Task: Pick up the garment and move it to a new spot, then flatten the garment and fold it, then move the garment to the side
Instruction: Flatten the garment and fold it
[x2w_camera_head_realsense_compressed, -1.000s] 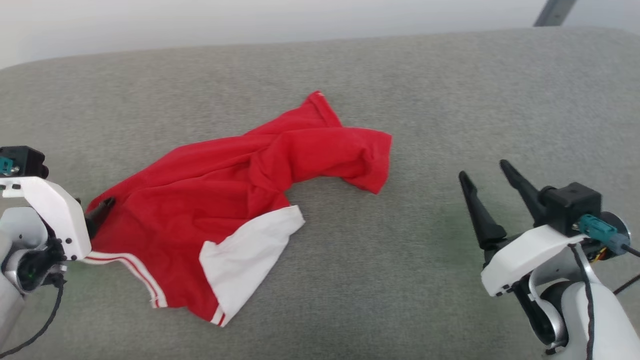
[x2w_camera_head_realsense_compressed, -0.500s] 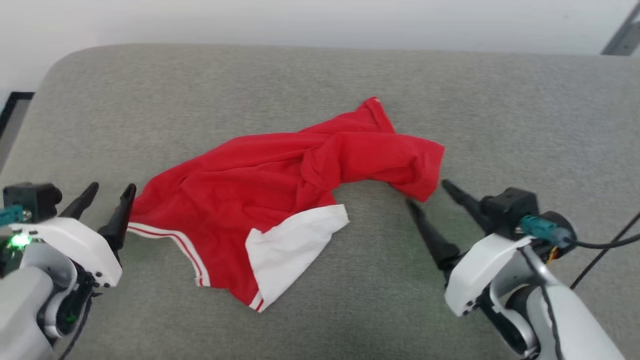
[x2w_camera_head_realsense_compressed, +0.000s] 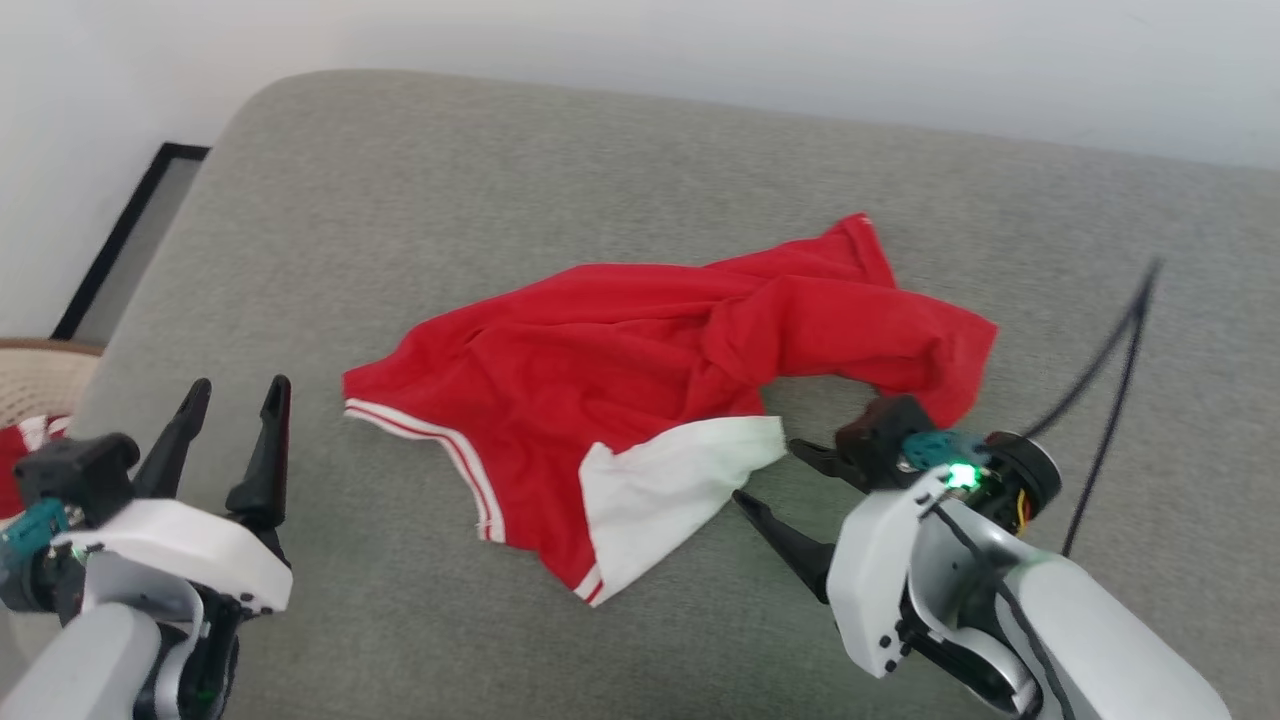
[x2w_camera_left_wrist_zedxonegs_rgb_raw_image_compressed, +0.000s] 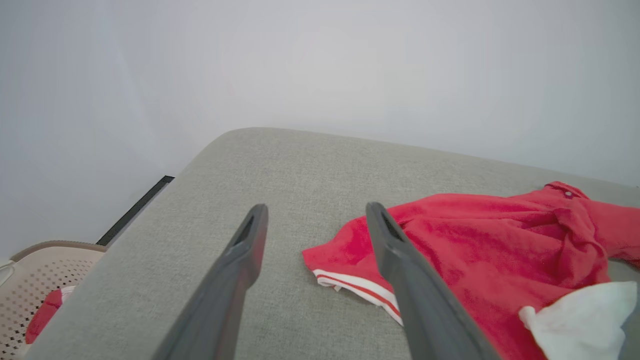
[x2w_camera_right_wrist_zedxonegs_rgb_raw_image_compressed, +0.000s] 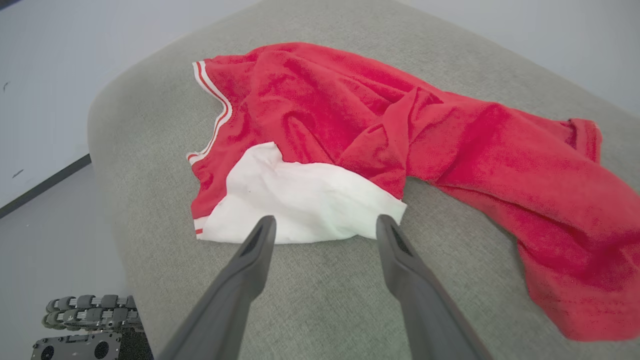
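Note:
The garment (x2w_camera_head_realsense_compressed: 660, 365) is a red shirt with a white sleeve (x2w_camera_head_realsense_compressed: 665, 490) and red-and-white striped trim. It lies crumpled on the grey cushion (x2w_camera_head_realsense_compressed: 480, 190). My left gripper (x2w_camera_head_realsense_compressed: 240, 385) is open and empty, a short way left of the striped edge, with its fingers pointing away from me. The left wrist view has this gripper (x2w_camera_left_wrist_zedxonegs_rgb_raw_image_compressed: 316, 207) apart from the garment (x2w_camera_left_wrist_zedxonegs_rgb_raw_image_compressed: 475, 235). My right gripper (x2w_camera_head_realsense_compressed: 768, 470) is open just right of the white sleeve, fingers pointing left at it. In the right wrist view its tips (x2w_camera_right_wrist_zedxonegs_rgb_raw_image_compressed: 325, 219) reach the edge of the white sleeve (x2w_camera_right_wrist_zedxonegs_rgb_raw_image_compressed: 300, 200). No lettering shows.
A beige perforated basket (x2w_camera_left_wrist_zedxonegs_rgb_raw_image_compressed: 35, 275) stands beyond the cushion's left edge, with red-and-white cloth inside. A dark floor strip (x2w_camera_head_realsense_compressed: 125, 240) runs along the wall at left. A black cable (x2w_camera_head_realsense_compressed: 1110, 360) arcs above my right arm. Part of the robot's base (x2w_camera_right_wrist_zedxonegs_rgb_raw_image_compressed: 85, 325) sits below the cushion's front.
The head camera has swung, shifting the whole picture right. My left gripper has drawn back from the garment's striped edge. My right gripper has come in to the white sleeve.

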